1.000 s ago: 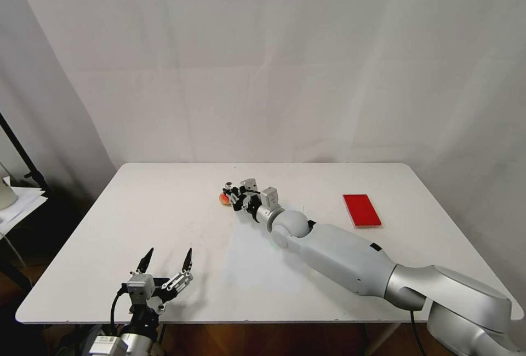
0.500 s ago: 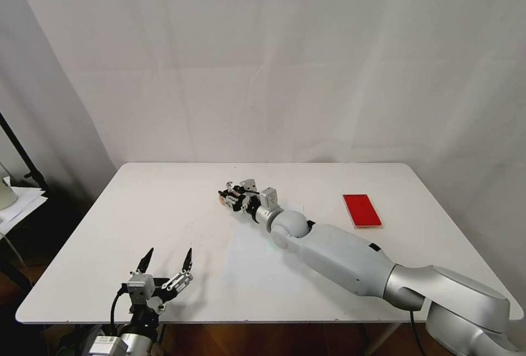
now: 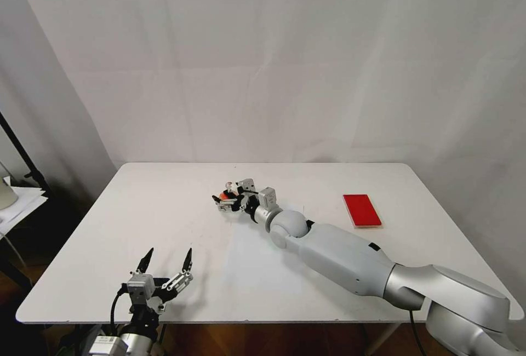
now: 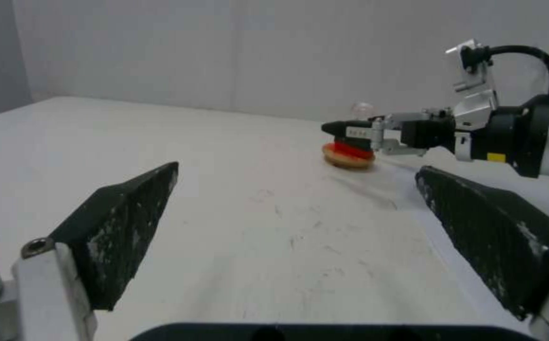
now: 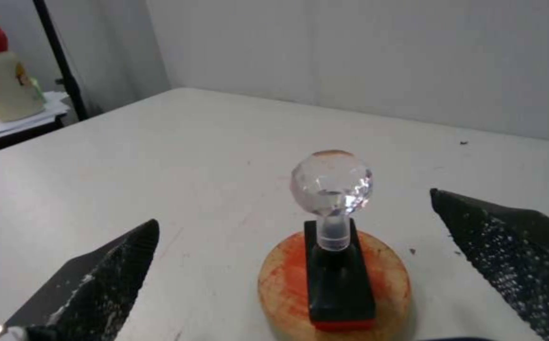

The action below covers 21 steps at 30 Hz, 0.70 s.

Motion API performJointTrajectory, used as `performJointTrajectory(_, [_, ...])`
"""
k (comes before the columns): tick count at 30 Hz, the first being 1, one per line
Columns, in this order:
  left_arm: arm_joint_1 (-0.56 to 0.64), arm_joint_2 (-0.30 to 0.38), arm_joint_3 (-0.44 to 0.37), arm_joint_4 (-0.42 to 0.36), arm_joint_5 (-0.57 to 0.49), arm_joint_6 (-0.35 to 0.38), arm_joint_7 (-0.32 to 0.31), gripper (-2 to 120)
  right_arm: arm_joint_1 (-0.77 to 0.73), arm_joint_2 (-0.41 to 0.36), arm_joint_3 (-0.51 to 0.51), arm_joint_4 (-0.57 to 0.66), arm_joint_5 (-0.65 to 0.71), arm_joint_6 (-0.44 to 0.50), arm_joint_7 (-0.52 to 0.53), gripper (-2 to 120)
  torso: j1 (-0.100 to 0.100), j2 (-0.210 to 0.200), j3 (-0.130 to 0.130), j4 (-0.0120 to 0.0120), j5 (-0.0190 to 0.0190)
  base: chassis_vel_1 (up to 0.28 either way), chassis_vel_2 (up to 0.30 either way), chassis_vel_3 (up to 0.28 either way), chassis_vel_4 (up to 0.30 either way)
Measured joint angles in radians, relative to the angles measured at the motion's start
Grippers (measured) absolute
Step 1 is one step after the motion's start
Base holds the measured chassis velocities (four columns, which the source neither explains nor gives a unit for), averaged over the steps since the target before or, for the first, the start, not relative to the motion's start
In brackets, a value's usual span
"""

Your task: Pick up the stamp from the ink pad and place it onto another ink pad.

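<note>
Stands upright on the round ink pad (image 5: 334,284), the stamp (image 5: 336,255), centre-bottom of the right wrist view, midway between the right gripper (image 3: 223,202) jaws yet touched by neither. Spread wide, those jaws, one dark finger (image 5: 98,284) at lower left of the frame and the other at lower right, with clear gaps to the stamp on both sides. Points straight up with its clear knob, stem vertical; runs away from the camera with the long axis of its black base, across the middle of the orange-red disc. Sits in the head view left of centre, toward the back of the white table (image 3: 164,208), the disc just under the jaw tips. Lies bare at right of centre, well apart, the red rectangular pad (image 3: 361,210). Hovers at the lower left near the table's front edge, the left gripper (image 3: 167,260), jaws wide apart and holding nothing.
</note>
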Motion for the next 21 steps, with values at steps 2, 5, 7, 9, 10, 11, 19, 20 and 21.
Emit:
performJointTrajectory(2, [0.000,0.000,0.000,0.000,0.000,0.000,0.000,100,-0.003,-0.051,-0.011,0.070,-0.002,-0.004,0.012,111,0.000,0.000,0.000,0.0001,0.0001,0.000,0.000,0.000,0.000])
performJointTrajectory(5, [0.000,0.000,0.000,0.000,0.000,0.000,0.000,100,-0.006,-0.121,-0.022,0.153,-0.006,-0.015,0.034,114,0.000,0.000,0.000,-0.0001,0.0001,0.000,0.000,0.000,0.000])
performJointTrajectory(7, [0.000,0.000,0.000,0.000,0.000,0.000,0.000,100,-0.015,-0.192,-0.026,0.226,-0.019,-0.025,0.058,114,0.000,0.000,0.000,-0.0003,0.0001,0.000,0.000,0.000,0.000])
performJointTrajectory(9, [0.000,0.000,0.000,0.000,0.000,0.000,0.000,100,-0.023,-0.229,-0.025,0.265,-0.028,-0.027,0.067,114,0.000,0.000,0.000,-0.0003,0.0001,0.000,0.000,0.000,0.000])
performJointTrajectory(10, [0.000,0.000,0.000,0.000,0.000,0.000,0.000,100,-0.037,-0.277,-0.018,0.316,-0.047,-0.029,0.077,114,0.000,0.000,0.000,-0.0003,0.0003,0.000,0.000,0.000,0.000])
performJointTrajectory(11, [0.000,0.000,0.000,0.000,0.000,0.000,0.000,100,-0.047,-0.304,-0.010,0.345,-0.062,-0.030,0.082,114,0.000,0.000,0.000,-0.0004,0.0004,0.000,0.000,0.000,0.000])
performJointTrajectory(19, [0.000,0.000,0.000,0.000,0.000,0.000,0.000,100,-0.339,-0.589,0.273,0.621,-0.265,0.023,0.187,104,0.000,0.000,0.000,-0.0004,0.0003,0.000,0.000,0.000,0.000])
performJointTrajectory(20, [0.000,0.000,0.000,0.000,0.000,0.000,0.000,100,-0.339,-0.589,0.273,0.621,-0.265,0.023,0.187,104,0.000,0.000,0.000,-0.0004,0.0003,0.000,0.000,0.000,0.000])
performJointTrajectory(21, [0.000,0.000,0.000,0.000,0.000,0.000,0.000,100,-0.406,-0.621,0.346,0.653,-0.286,0.041,0.203,102,0.000,0.000,0.000,-0.0005,0.0009,0.000,0.000,0.000,0.000])
